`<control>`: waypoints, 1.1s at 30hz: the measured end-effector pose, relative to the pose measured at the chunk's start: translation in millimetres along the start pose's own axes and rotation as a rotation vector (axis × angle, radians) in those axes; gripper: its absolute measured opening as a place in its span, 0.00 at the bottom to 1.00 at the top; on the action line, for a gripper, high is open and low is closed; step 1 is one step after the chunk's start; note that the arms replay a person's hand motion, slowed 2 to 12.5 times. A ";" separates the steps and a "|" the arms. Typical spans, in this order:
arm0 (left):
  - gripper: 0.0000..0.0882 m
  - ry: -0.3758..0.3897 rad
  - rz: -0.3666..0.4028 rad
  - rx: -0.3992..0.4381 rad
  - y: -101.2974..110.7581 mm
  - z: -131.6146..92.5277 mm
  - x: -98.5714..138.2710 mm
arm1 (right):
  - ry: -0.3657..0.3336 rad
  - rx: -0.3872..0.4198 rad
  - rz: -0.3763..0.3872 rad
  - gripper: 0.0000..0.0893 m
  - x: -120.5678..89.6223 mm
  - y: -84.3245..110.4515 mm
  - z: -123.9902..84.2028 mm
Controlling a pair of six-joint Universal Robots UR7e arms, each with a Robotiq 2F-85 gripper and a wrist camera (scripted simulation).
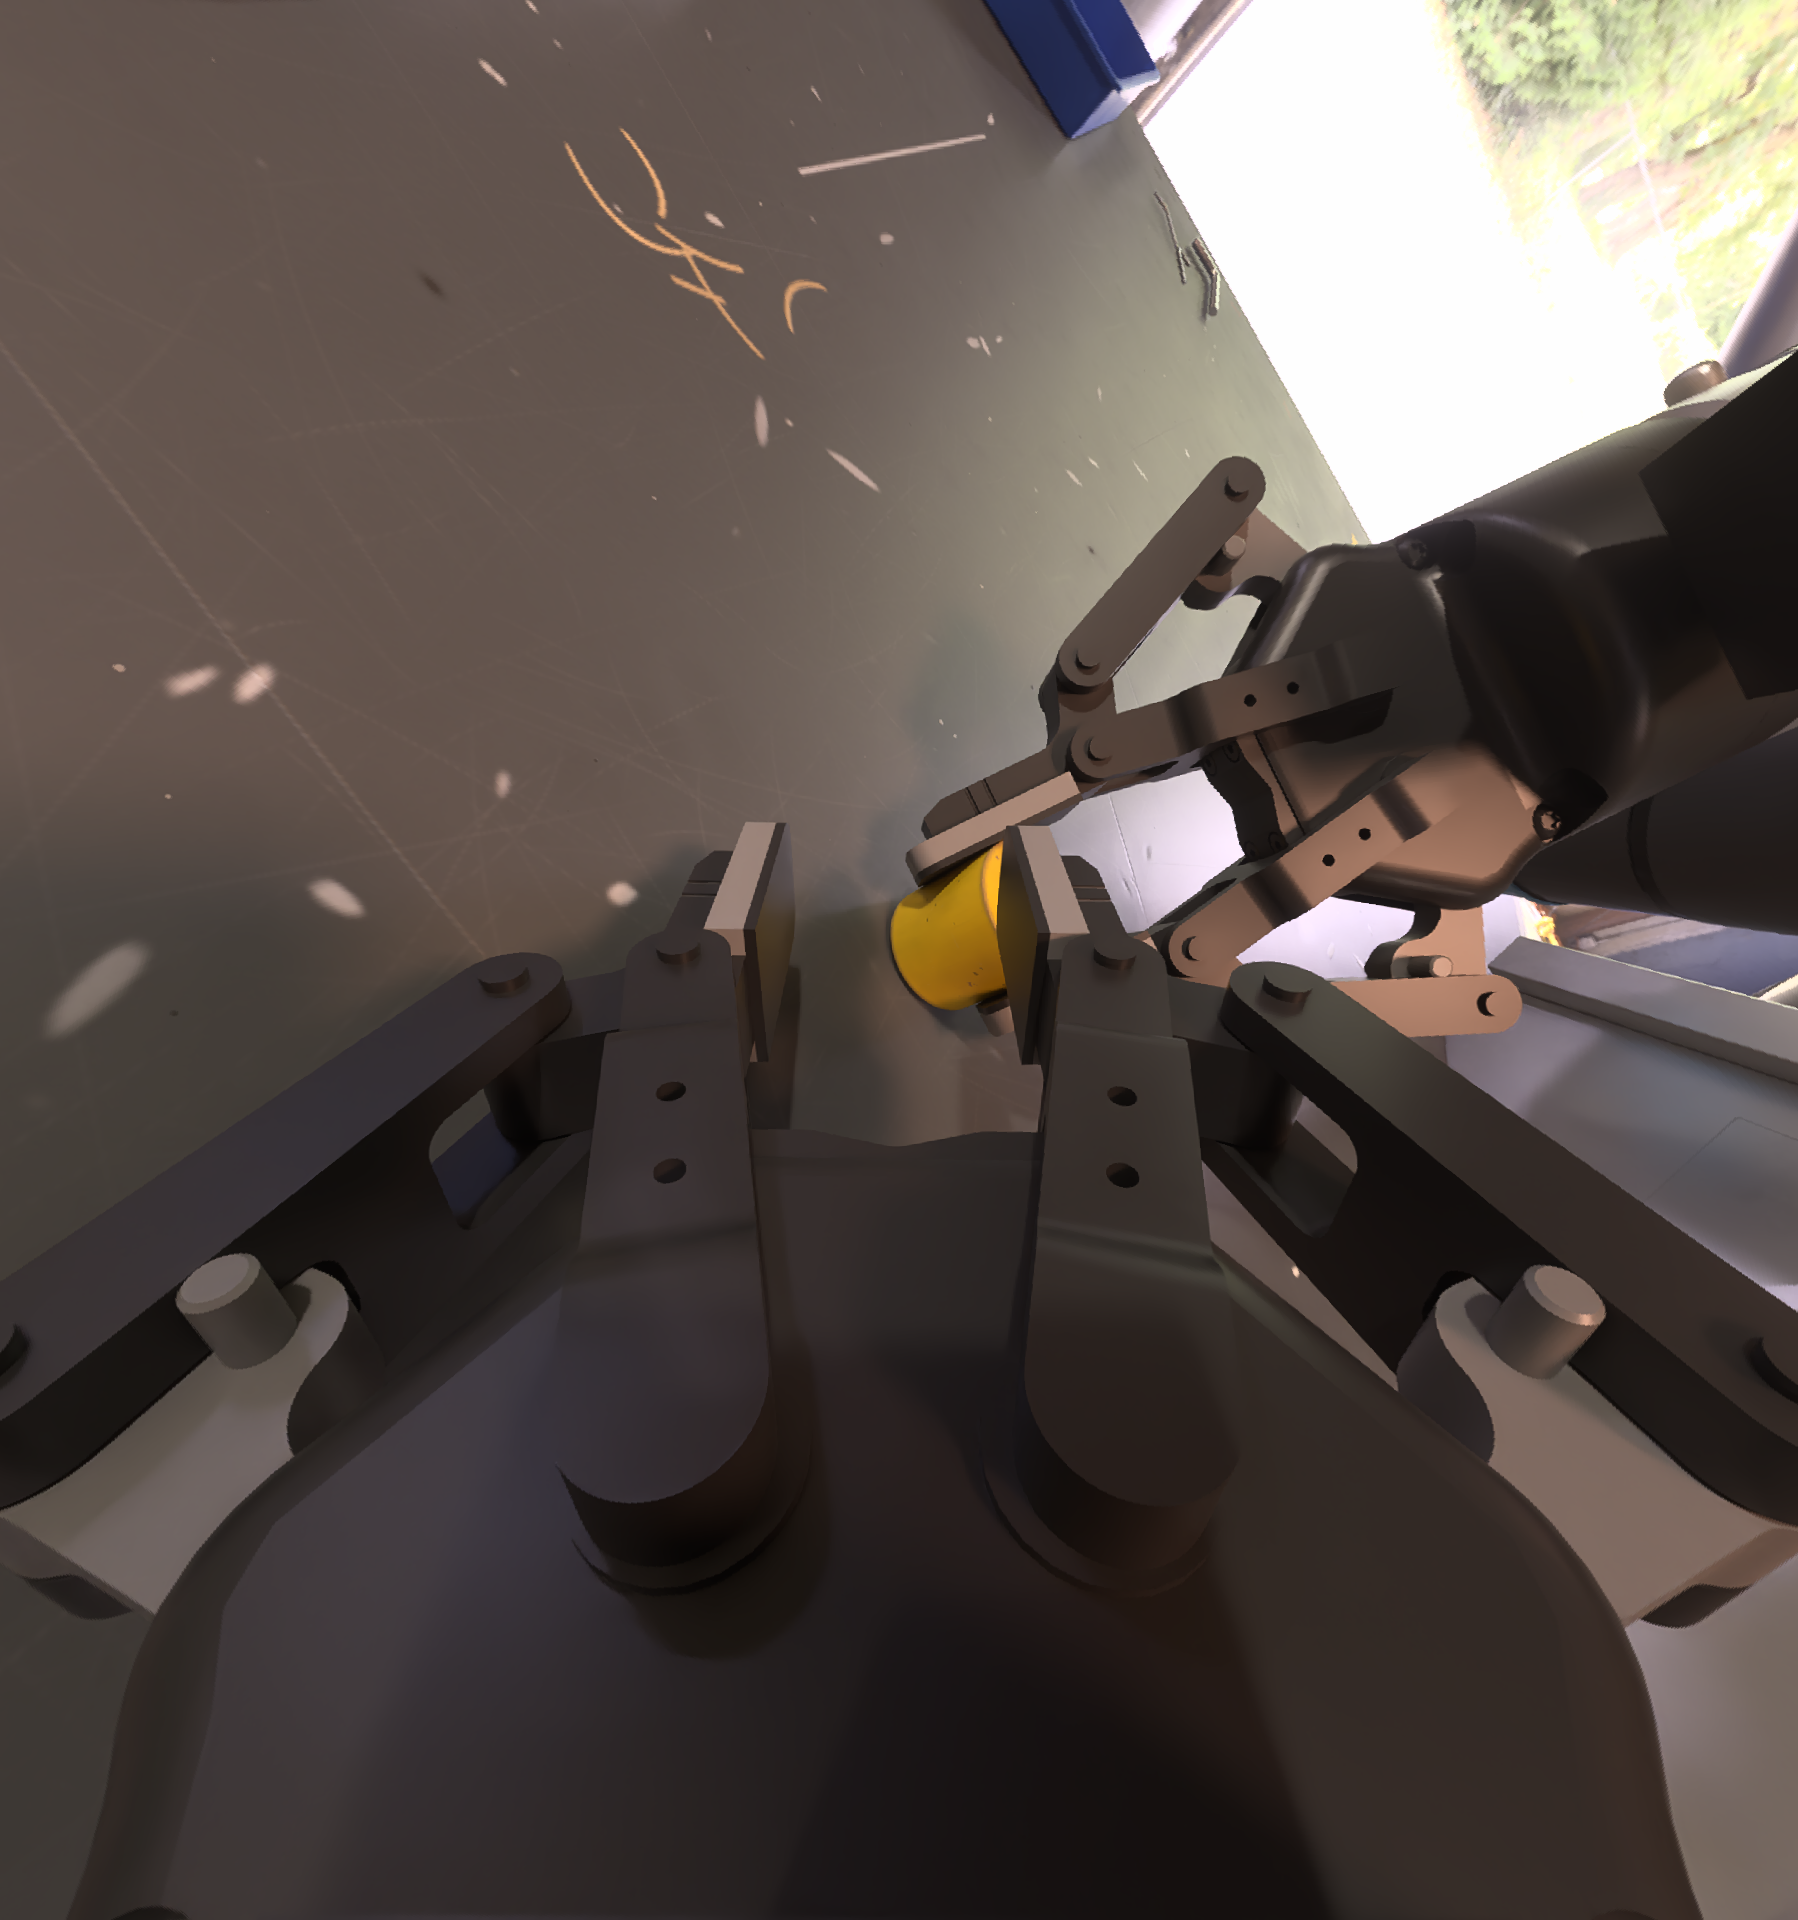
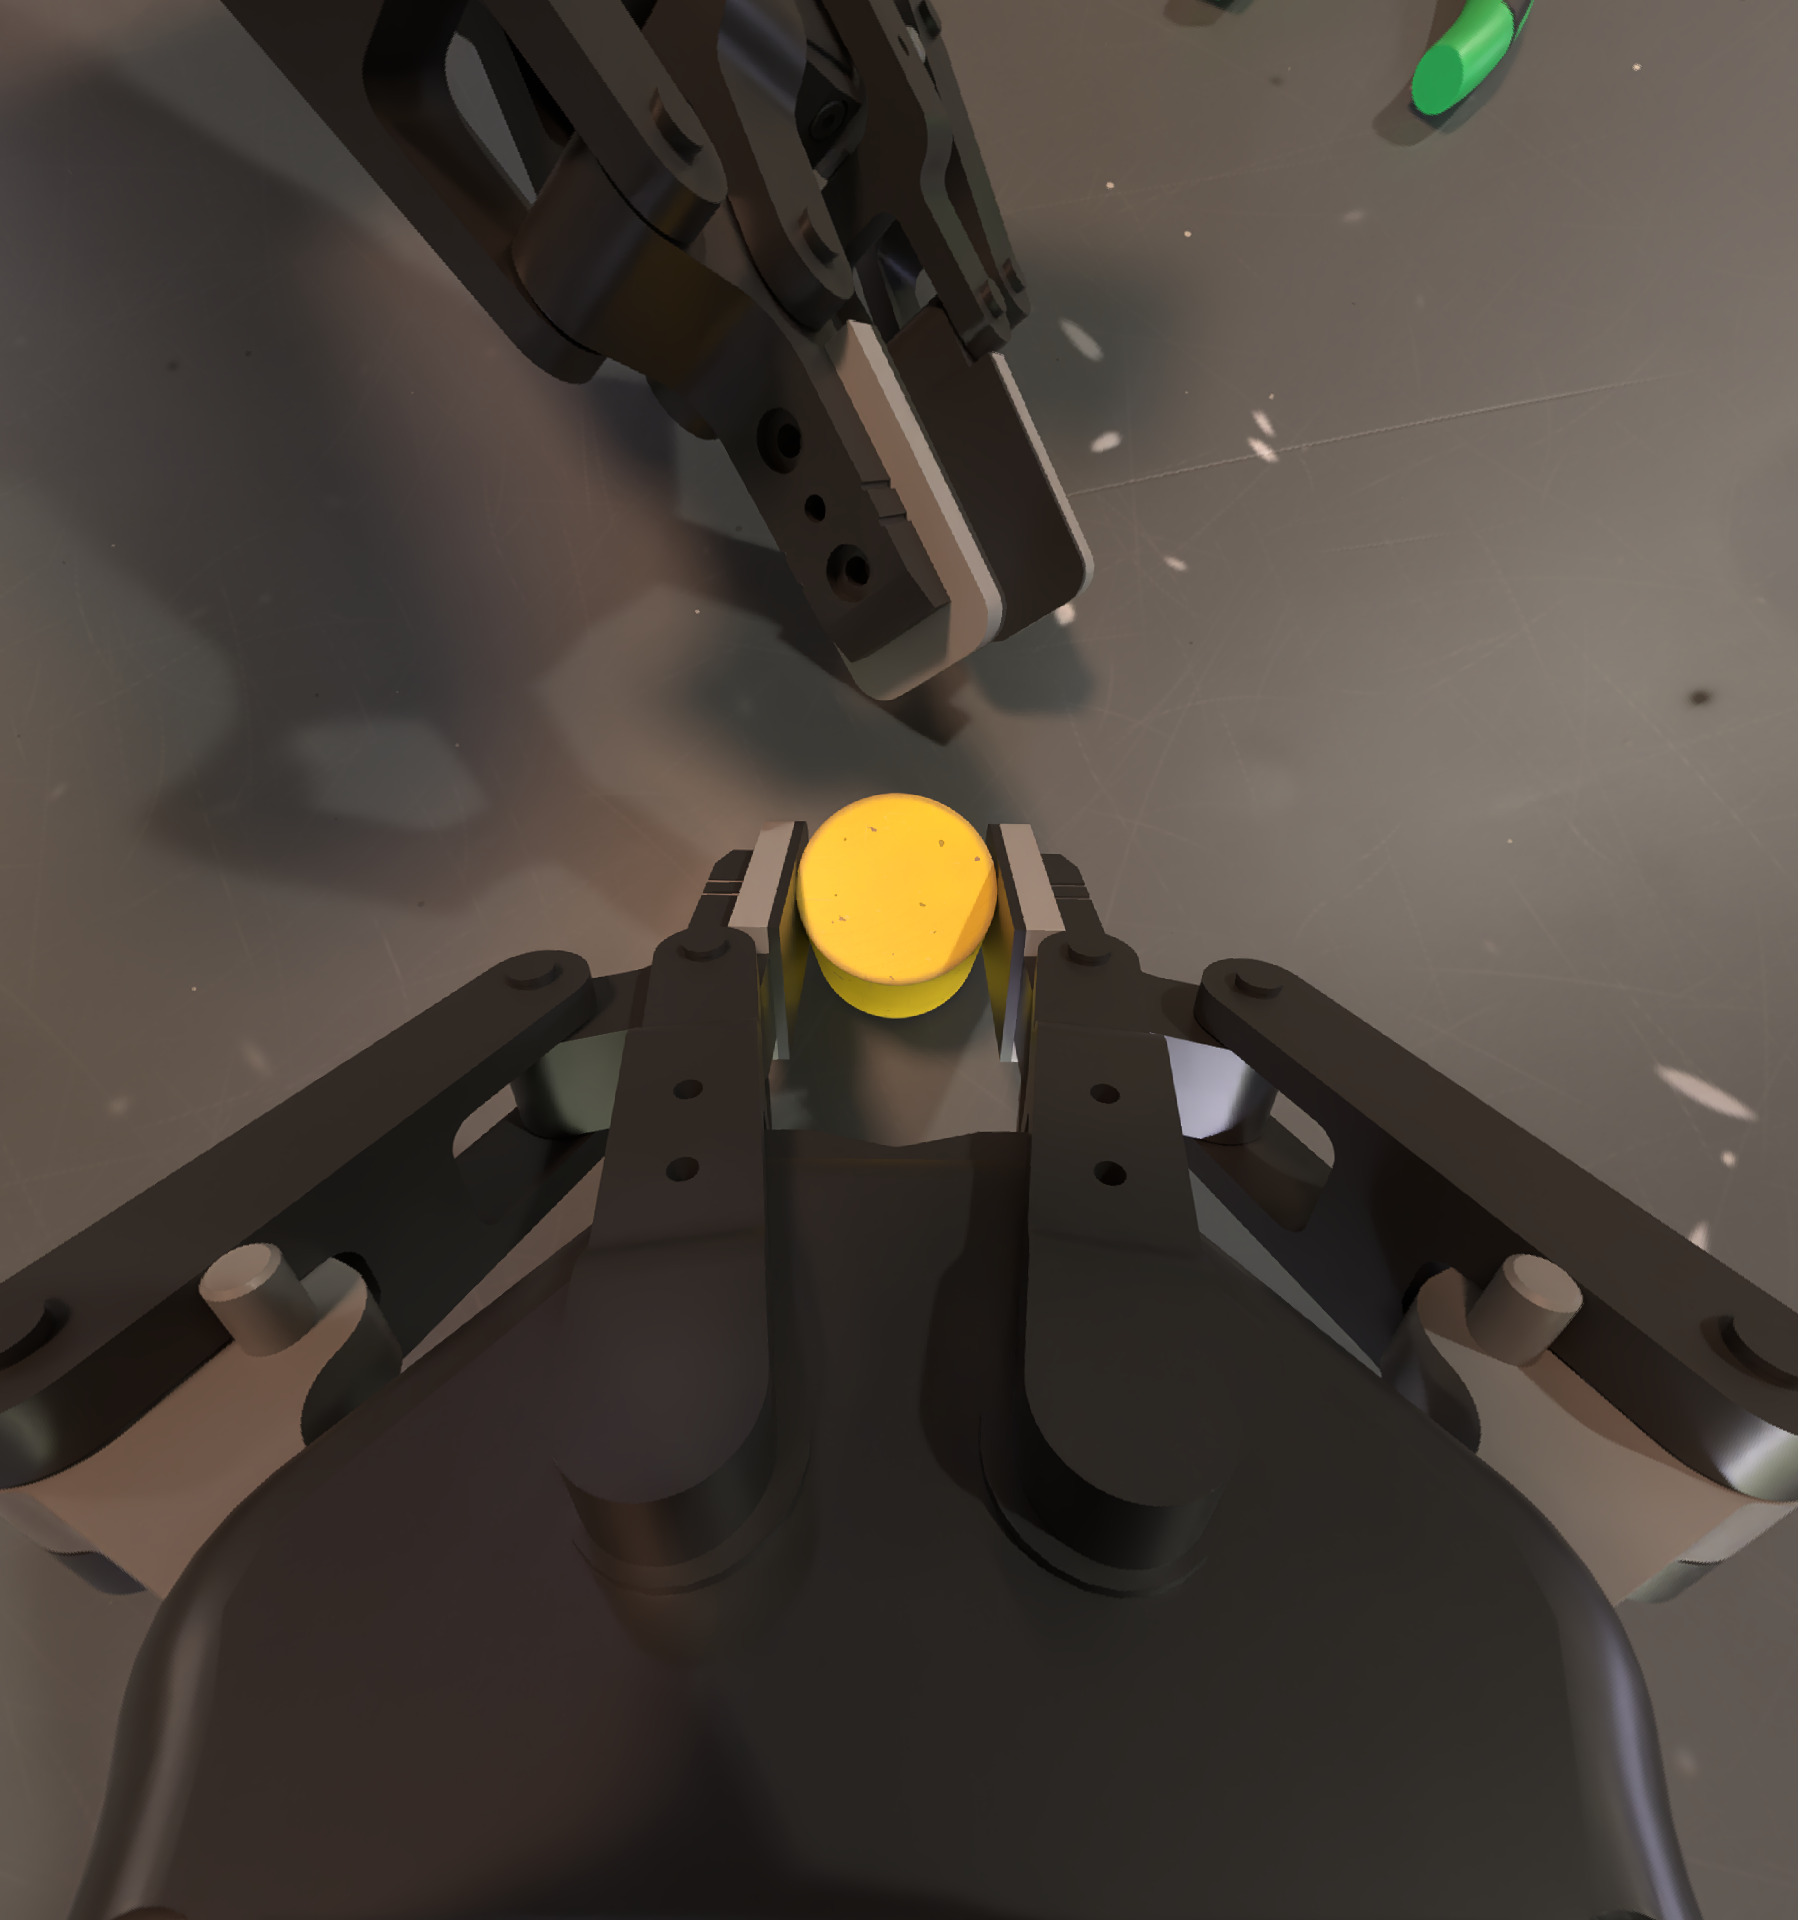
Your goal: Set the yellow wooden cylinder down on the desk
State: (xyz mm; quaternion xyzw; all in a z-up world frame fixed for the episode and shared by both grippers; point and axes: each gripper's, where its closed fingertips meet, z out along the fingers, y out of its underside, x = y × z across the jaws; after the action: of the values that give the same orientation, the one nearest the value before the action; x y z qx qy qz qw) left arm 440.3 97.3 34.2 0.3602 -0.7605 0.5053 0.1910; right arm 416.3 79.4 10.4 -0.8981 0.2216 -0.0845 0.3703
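Observation:
The yellow wooden cylinder [image 2: 895, 883] stands upright between my right gripper's [image 2: 895, 904] pads, and that gripper is shut on it. In the left wrist view the cylinder [image 1: 942, 940] hangs just above or on the dark desk [image 1: 459, 520]; I cannot tell whether they touch. There the right gripper [image 1: 978, 894] reaches in from the right. My left gripper [image 1: 895, 883] is open and empty, and its right finger [image 1: 1056, 914] partly hides the cylinder. In the right wrist view the left gripper [image 2: 936, 634] hovers just beyond the cylinder, apart from it.
A green cylinder [image 2: 1461, 57] lies on the desk at the far right. A blue box [image 1: 1071, 52] sits at the far desk edge. A pale grey flat object [image 1: 1653, 1091] lies to the right, under the right arm. Small screws [image 1: 1201, 270] lie near the desk edge.

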 end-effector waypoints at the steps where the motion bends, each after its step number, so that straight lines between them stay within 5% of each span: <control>1: 0.41 0.000 0.000 0.000 0.0 0.0 0.0 | 0.000 0.001 0.000 0.34 0.0 0.0 0.0; 24: 0.41 0.001 0.001 0.001 0.0 -0.4 0.3 | 0.000 0.018 0.026 0.34 2.4 0.2 -3.2; 33: 0.41 0.009 0.007 -0.007 1.6 -0.2 2.3 | -0.024 0.065 0.055 0.43 0.1 -3.7 -10.3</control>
State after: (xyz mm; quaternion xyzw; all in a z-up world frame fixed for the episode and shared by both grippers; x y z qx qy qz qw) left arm 437.5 97.0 34.8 0.3545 -0.7627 0.5050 0.1936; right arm 414.4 75.2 20.3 -0.8801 0.2390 -0.0707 0.4042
